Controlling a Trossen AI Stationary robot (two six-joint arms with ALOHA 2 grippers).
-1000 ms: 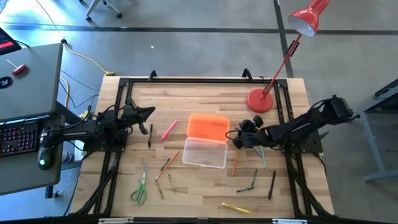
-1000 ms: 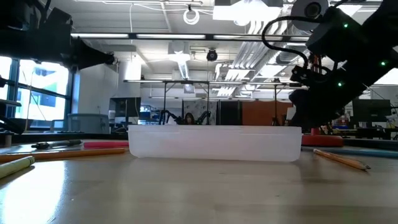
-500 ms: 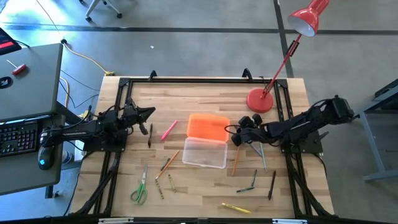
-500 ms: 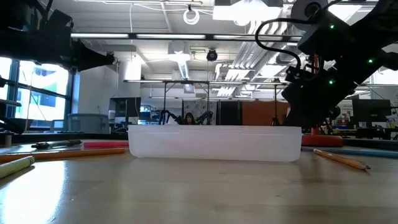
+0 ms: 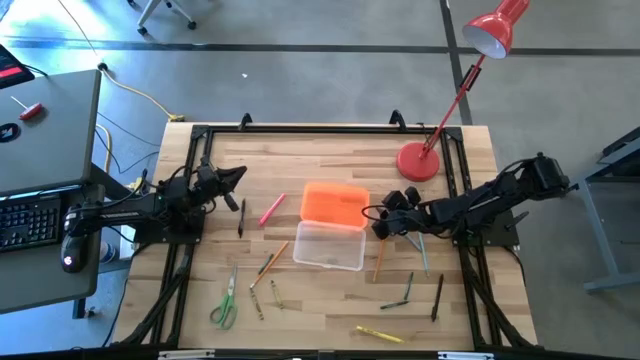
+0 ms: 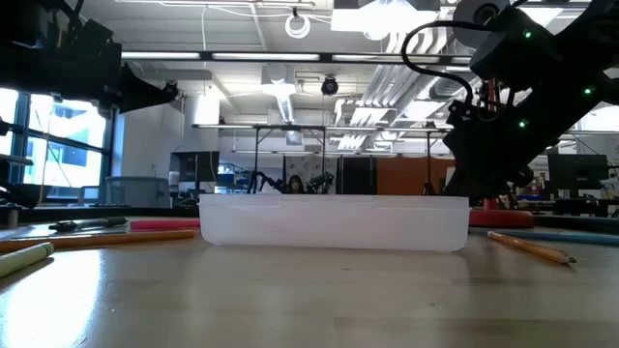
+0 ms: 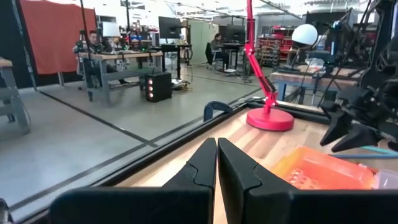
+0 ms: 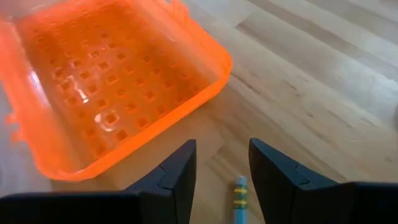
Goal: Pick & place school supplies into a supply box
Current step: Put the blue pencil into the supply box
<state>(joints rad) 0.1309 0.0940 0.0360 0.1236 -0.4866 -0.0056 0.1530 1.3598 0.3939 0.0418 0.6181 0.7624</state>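
The supply box lies open mid-table: the clear case [image 5: 328, 246] rests on its bottom, with its orange lid [image 5: 335, 203] flat beside it on the far side. Pencils and pens lie scattered flat, among them a pink pen [image 5: 271, 209], an orange pencil [image 5: 378, 262] and a grey pencil [image 5: 423, 252]. Green-handled scissors [image 5: 224, 300] lie near the front left. My right gripper [image 5: 380, 222] hovers open and slanted down, just right of the lid [image 8: 118, 81], above a pencil tip [image 8: 239, 199]. My left gripper [image 5: 238, 175] is raised at the left, level and shut on nothing [image 7: 217, 155].
A red desk lamp stands with its round base [image 5: 418, 162] at the far right, close behind my right arm. A black pen [image 5: 241, 216] lies by my left gripper. A yellow pen [image 5: 380, 334] and dark pens [image 5: 437, 297] lie front right. Bare wood lies along the far edge.
My left wrist has turned slightly without leaving its place. My right gripper stays open and my left stays shut. Nothing on the table has moved.
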